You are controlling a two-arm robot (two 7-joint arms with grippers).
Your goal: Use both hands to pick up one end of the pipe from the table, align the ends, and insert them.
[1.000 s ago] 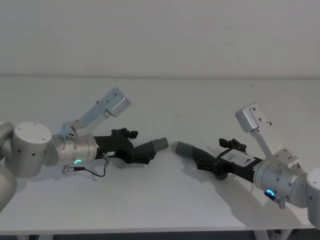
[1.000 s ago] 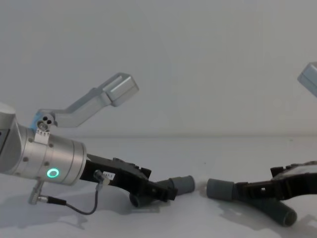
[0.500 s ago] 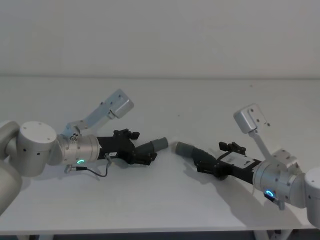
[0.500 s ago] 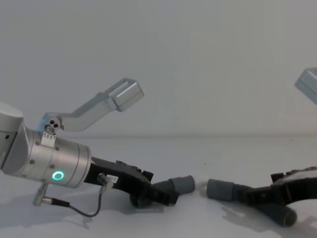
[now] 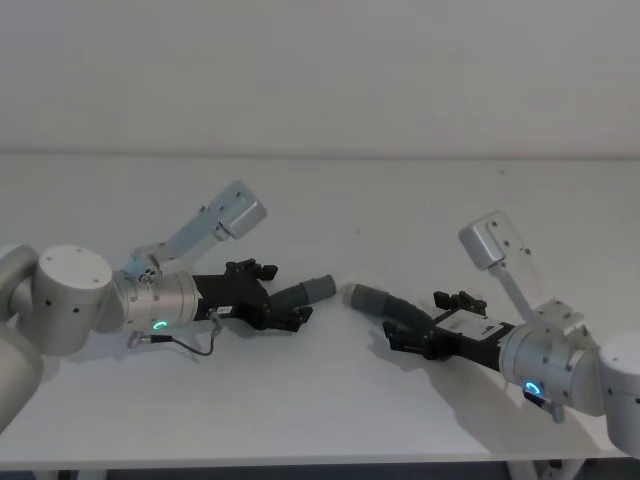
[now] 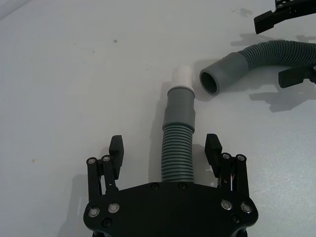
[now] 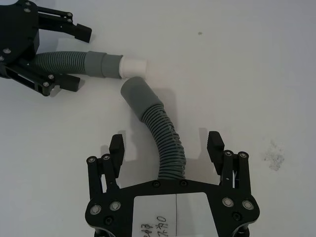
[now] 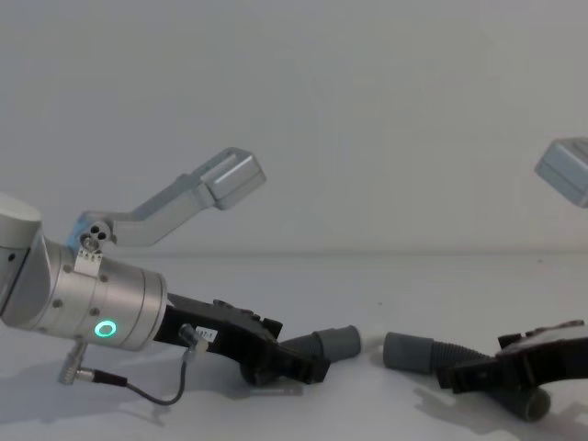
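Note:
Two dark-grey ribbed pipe pieces lie on the table, their smooth ends facing each other a short gap apart. The left pipe ends in a cuff with a whitish tip. My left gripper is open and straddles its ribbed part. The right pipe curves to its cuff, and my right gripper stands open astride it. In the chest view the two cuffs sit low on the table, between the left gripper and the right gripper.
Each wrist camera bracket sticks up above its arm, the left one and the right one. A thin cable hangs from the left wrist. Bare table stretches behind and in front of the pipe pieces.
My right gripper has moved a little over its pipe piece. The left arm has shifted only slightly. Neither pipe piece has moved.

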